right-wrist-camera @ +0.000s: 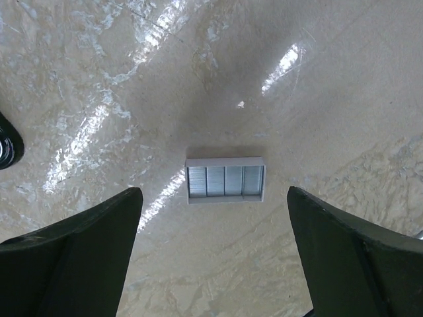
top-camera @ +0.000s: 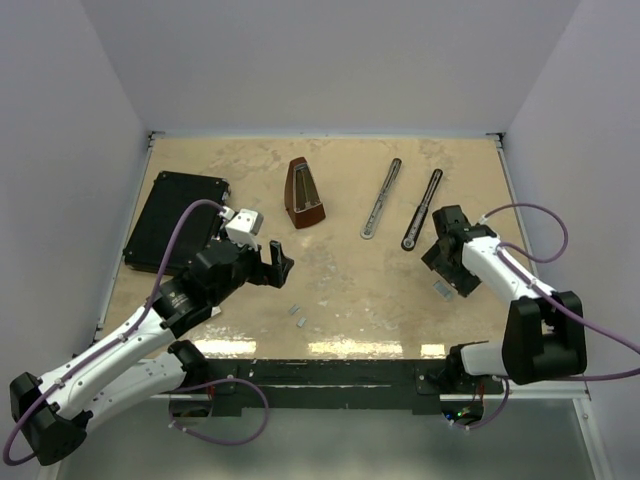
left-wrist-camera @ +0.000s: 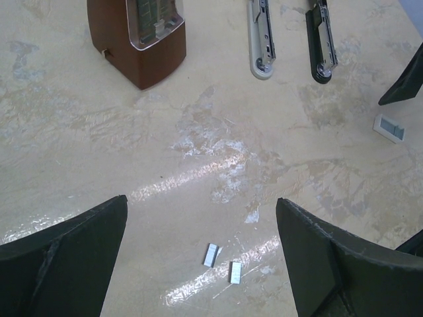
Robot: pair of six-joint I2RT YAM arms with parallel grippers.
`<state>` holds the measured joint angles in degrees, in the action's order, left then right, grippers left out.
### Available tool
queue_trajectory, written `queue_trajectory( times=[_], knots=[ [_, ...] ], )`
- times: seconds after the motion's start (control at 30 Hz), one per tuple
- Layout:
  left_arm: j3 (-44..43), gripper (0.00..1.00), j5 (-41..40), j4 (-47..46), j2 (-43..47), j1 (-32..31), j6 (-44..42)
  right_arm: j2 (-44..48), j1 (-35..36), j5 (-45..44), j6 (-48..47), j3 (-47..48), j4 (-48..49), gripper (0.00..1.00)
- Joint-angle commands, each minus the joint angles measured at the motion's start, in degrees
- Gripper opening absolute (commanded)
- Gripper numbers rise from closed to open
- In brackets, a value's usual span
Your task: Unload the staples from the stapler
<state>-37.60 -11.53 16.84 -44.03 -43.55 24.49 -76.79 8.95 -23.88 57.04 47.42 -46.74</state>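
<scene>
The stapler lies at the back right as two long thin bars side by side, a silver one [top-camera: 381,198] [left-wrist-camera: 262,39] and a black one [top-camera: 421,210] [left-wrist-camera: 321,39]. Two tiny silvery strips of staples [top-camera: 299,316] [left-wrist-camera: 211,255] lie loose near the table's front middle. My left gripper [top-camera: 275,265] [left-wrist-camera: 201,201] hangs open just behind and above them, holding nothing. My right gripper [top-camera: 446,278] [right-wrist-camera: 213,193] is open over a small white tray [top-camera: 443,291] [right-wrist-camera: 226,180] filled with rows of staples, without touching it.
A brown pyramid metronome [top-camera: 304,193] [left-wrist-camera: 139,39] stands at the back centre. A large flat black case [top-camera: 175,220] lies at the left, beside my left arm. Walls close in the table on three sides.
</scene>
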Motion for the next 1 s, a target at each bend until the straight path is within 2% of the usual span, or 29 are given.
queue_trajectory(
  times=[0.0,0.2,0.37,0.7,0.97],
  knots=[
    [-0.1,0.98,0.45,-1.9,0.18,-0.04,0.12,-1.07,-0.42,0.23,1.59,-1.62,4.11,0.95],
    [-0.28,0.98,0.98,-2.08,-0.7,-0.04,0.03,-2.13,-0.43,1.64,-0.52,-4.78,8.94,0.95],
    [-0.28,0.98,0.72,-1.99,-0.97,0.04,0.03,-3.27,-0.6,1.47,0.09,-5.58,9.12,0.93],
    [-0.28,0.98,0.28,-1.81,-0.97,0.04,0.03,-0.73,-0.78,-0.46,0.18,-7.08,9.04,0.81],
    [-0.28,0.98,1.16,-1.9,-2.2,-0.04,0.03,1.65,-0.78,-0.38,0.53,-8.13,9.04,0.75]
  ],
)
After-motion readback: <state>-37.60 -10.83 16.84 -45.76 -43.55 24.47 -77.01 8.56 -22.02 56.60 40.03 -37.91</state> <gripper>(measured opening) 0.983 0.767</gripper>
